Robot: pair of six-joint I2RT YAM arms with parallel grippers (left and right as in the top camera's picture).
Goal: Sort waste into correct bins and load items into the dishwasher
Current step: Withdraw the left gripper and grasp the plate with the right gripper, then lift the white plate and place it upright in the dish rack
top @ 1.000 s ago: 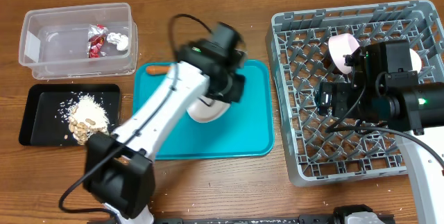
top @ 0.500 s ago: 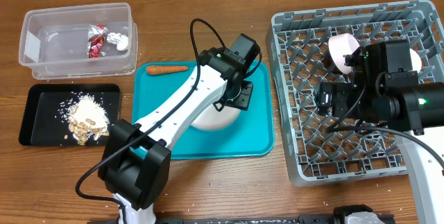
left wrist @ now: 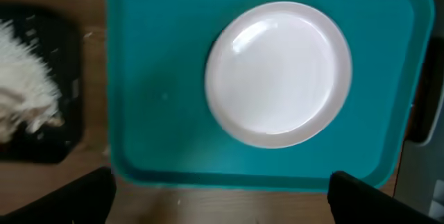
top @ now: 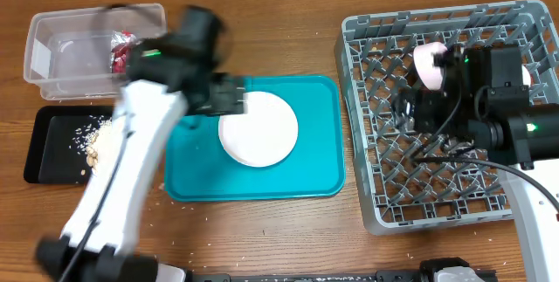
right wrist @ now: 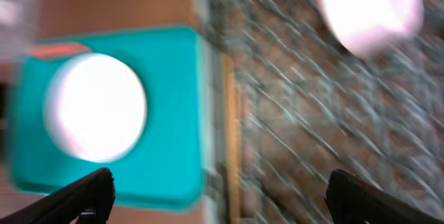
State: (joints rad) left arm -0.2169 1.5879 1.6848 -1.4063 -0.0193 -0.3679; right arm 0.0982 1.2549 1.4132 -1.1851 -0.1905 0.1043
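Where one plate (top: 258, 128) lies, one teal tray (top: 306, 170), one rack (top: 353, 125)

The blurred left arm (top: 127, 155) hides part of the black tray (top: 52, 153).

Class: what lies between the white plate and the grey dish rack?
Overhead view: from the plate to the rack, only bare teal tray, then a narrow strip of wooden table.

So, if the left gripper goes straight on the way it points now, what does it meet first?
Most likely the tray, just beside the plate; depth is unclear, so the plate itself is possible.
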